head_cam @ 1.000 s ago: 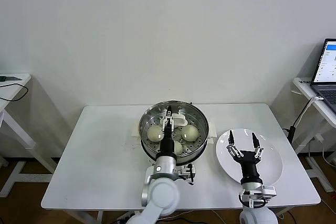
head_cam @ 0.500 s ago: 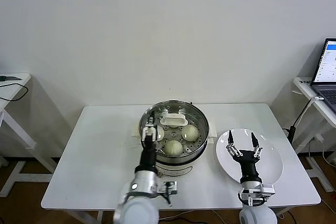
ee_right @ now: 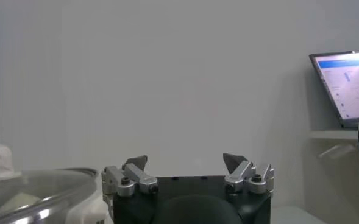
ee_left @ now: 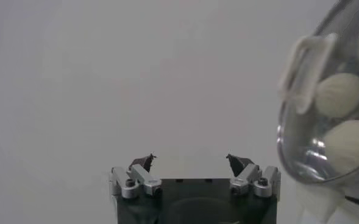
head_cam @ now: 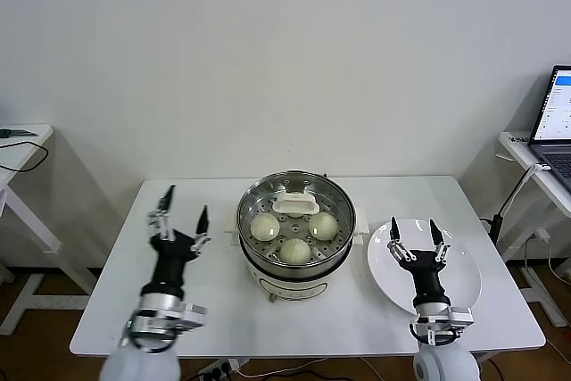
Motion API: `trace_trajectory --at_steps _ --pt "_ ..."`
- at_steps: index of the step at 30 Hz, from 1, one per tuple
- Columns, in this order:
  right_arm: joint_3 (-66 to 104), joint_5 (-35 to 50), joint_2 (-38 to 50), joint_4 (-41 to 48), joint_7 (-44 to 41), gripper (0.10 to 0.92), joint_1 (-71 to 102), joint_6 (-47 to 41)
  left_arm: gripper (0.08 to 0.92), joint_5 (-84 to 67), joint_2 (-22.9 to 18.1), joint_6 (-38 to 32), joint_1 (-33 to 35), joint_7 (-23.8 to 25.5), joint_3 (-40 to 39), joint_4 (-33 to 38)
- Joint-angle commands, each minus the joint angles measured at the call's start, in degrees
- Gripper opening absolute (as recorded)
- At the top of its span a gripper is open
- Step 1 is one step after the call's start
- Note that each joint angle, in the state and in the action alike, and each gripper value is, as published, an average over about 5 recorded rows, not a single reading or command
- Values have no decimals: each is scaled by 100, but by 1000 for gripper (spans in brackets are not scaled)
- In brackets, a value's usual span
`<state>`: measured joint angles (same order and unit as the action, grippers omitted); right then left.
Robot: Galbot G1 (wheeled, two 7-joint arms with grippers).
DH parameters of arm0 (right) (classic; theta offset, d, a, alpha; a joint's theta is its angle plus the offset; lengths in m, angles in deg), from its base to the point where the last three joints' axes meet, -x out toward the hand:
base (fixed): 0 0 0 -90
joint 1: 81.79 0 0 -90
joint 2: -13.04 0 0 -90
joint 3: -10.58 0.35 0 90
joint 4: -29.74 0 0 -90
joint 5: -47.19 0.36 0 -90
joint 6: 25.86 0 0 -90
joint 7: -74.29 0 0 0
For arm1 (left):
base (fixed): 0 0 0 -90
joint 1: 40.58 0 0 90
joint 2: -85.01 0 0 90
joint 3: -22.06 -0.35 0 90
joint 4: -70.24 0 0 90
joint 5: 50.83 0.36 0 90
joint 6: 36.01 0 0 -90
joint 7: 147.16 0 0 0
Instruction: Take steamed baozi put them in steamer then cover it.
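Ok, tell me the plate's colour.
Plain white; the plate shows best in the head view.

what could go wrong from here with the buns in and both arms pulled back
A clear lid is on, so the cover step is already done: the steamer stands covered with three baozi visible and the lid's white handle on top. The left gripper hovers open beside the steamer and could knock it if it swings in. The right gripper hangs open over the plate.
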<state>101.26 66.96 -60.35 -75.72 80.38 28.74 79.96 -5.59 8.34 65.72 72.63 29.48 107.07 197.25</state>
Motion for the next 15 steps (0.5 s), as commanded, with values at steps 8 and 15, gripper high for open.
trace_trajectory --at_steps 8,15 --pt "81 -21 -2 -493 -62 823 -29 -583 823 -3201 -752 -1506 749 -89 1732 -27" --pt "84 -43 4 -545 -75 823 30 -541 823 -3245 -821 -1548 817 -100 1628 -71"
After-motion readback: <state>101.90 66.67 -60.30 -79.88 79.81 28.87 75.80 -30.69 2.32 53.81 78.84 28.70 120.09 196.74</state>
